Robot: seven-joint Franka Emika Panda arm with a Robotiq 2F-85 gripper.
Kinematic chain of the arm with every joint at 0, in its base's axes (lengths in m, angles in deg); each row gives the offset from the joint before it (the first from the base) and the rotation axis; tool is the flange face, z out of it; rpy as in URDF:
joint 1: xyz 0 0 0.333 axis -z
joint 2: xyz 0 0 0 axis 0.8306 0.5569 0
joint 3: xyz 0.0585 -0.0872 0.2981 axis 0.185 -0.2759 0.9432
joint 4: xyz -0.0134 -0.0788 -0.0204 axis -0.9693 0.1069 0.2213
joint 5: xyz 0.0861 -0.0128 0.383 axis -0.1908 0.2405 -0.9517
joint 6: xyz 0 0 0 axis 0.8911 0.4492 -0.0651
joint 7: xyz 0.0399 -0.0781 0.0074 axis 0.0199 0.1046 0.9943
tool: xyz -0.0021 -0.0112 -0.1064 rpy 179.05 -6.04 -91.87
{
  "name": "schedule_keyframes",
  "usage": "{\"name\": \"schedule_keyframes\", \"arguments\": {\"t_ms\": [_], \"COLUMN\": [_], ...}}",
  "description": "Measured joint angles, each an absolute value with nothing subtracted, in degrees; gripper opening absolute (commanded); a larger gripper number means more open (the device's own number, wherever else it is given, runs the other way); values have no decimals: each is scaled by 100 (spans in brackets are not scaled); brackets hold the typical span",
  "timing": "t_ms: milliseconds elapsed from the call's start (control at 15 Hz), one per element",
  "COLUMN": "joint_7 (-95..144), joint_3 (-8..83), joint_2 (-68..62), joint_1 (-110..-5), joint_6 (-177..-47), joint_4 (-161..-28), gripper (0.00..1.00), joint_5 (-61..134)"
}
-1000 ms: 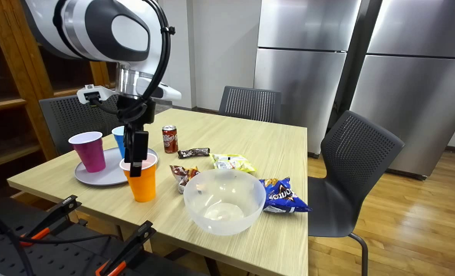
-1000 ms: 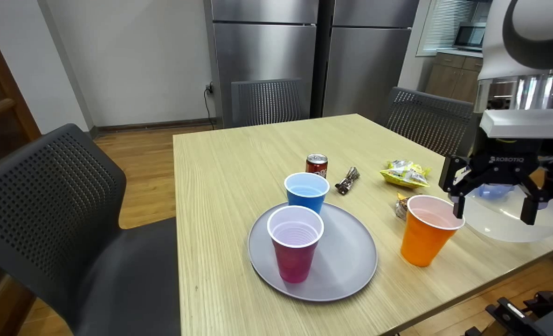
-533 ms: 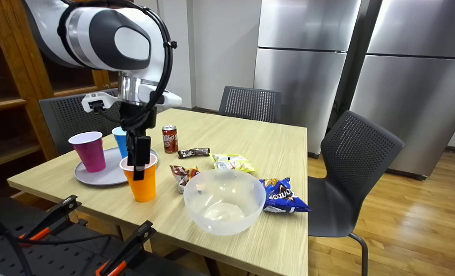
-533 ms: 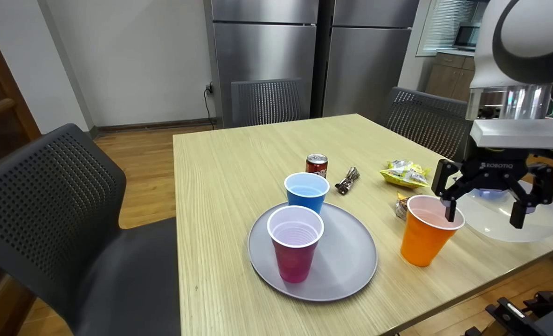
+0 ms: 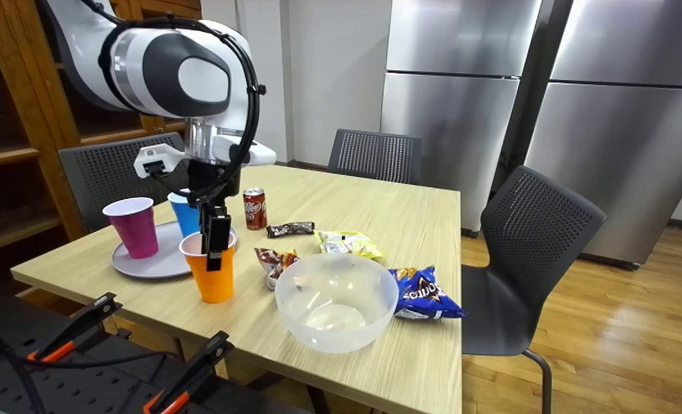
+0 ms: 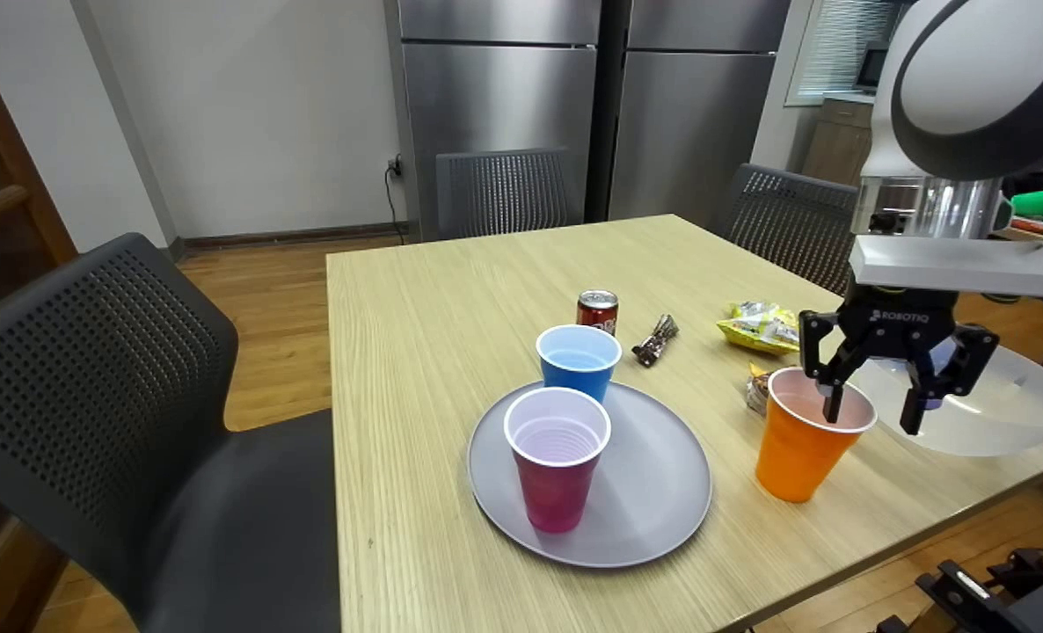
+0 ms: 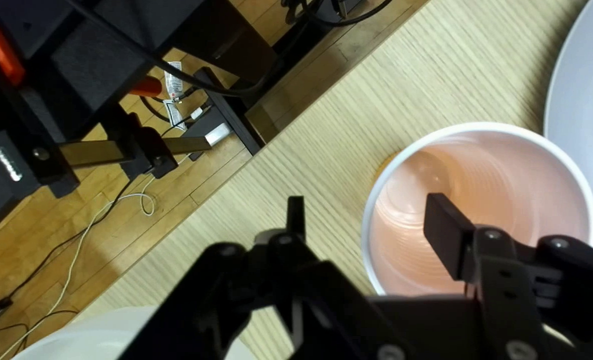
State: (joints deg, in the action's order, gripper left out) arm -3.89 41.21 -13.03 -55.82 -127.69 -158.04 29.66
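Note:
My gripper (image 6: pixel 871 413) is black and points down at an orange cup (image 6: pixel 798 462) with a white rim. The gripper is partly open with nothing between its pads except the cup's near wall. In the wrist view one finger of the gripper (image 7: pixel 369 222) is over or inside the mouth of the orange cup (image 7: pixel 506 180). The other finger is outside, above the table. The rim runs between them with gaps on both sides. The cup stands upright on the table in both exterior views, and the gripper (image 5: pixel 213 261) overlaps its rim. Whether a finger touches the cup cannot be told.
A grey plate (image 6: pixel 653 519) holds a magenta cup (image 6: pixel 557 475) and a blue cup (image 6: pixel 578 374). A translucent bowl (image 5: pixel 336 305) stands beside the orange cup. A soda can (image 5: pixel 255 209), dark wrapper (image 5: pixel 290 229), brown bag (image 5: pixel 273 265), yellow bag (image 5: pixel 349 244) and blue bag (image 5: pixel 424 294) lie around.
The gripper has moved lower and sideways, farther over the orange cup. Its fingers appear closer together than a second ago. The cup and the other things have not moved.

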Motion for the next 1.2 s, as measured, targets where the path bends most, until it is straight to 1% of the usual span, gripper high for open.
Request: {"name": "schedule_keyframes", "arguments": {"t_ms": [200, 267, 333, 1200], "joint_7": [-389, -389, -389, -388], "joint_3": [4117, 4115, 4114, 4113], "joint_2": [-1220, -1209, -1203, -1440], "joint_1": [-5627, -5632, -5633, -5732], "joint_6": [-12811, -12813, -12813, -12823], "joint_4": [-15731, -15711, -15697, -15713], "gripper": [11, 5, 0, 1], "joint_5": [2863, 2859, 2858, 2856]}}
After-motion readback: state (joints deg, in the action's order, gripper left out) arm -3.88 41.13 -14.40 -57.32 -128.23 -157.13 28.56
